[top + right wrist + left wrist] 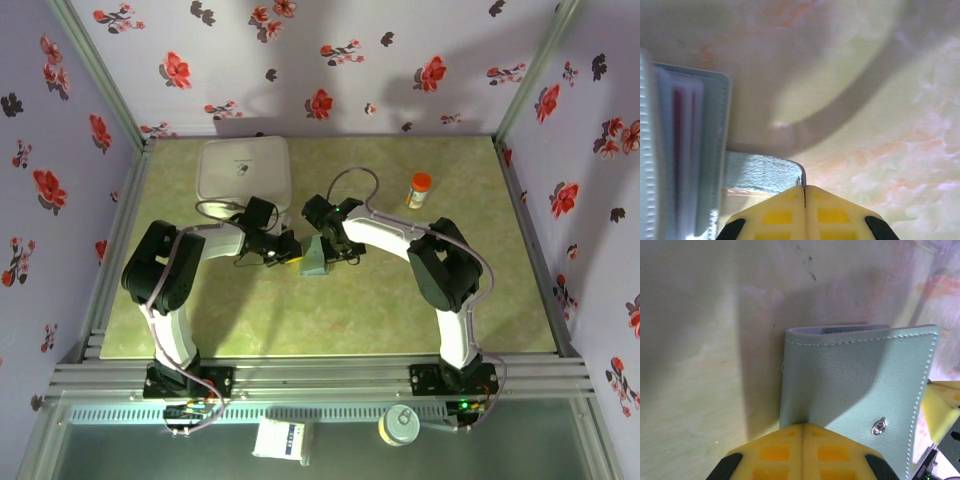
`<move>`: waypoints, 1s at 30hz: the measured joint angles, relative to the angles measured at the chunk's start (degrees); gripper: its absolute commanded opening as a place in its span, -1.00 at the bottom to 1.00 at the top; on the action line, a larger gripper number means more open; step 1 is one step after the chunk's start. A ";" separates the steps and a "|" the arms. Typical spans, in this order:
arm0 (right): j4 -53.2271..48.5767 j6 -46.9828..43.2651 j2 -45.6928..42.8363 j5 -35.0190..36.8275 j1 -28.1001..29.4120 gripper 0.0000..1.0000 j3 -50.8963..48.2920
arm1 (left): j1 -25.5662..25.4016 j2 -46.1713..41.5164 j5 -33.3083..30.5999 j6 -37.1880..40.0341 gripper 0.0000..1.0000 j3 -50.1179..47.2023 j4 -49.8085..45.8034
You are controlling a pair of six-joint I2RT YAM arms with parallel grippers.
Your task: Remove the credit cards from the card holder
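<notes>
Here, mid-tabletop (400,300), the left end effector (803,435) clamped one panel of the card holder (314,256) while the right end effector (805,192) pinched its flap (760,170), apparently spreading it open; next, the red-orange card (677,150) would need gripping and drawing out.

The card holder (855,385) looks like soft, fine-grained leather, matt, with pale thread stitching along its edges and a small shiny metal snap (879,427). My fingers (775,452) are matt yellow plastic. The counter (700,340) is smooth, mottled and faintly glossy. The credit card (677,145) edge looks like smooth plastic.
</notes>
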 measured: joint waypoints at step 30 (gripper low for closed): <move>17.00 4.57 -7.65 -12.79 -5.79 -0.55 -14.14 | 0.72 -3.37 -3.13 -4.57 -0.73 0.70 -3.63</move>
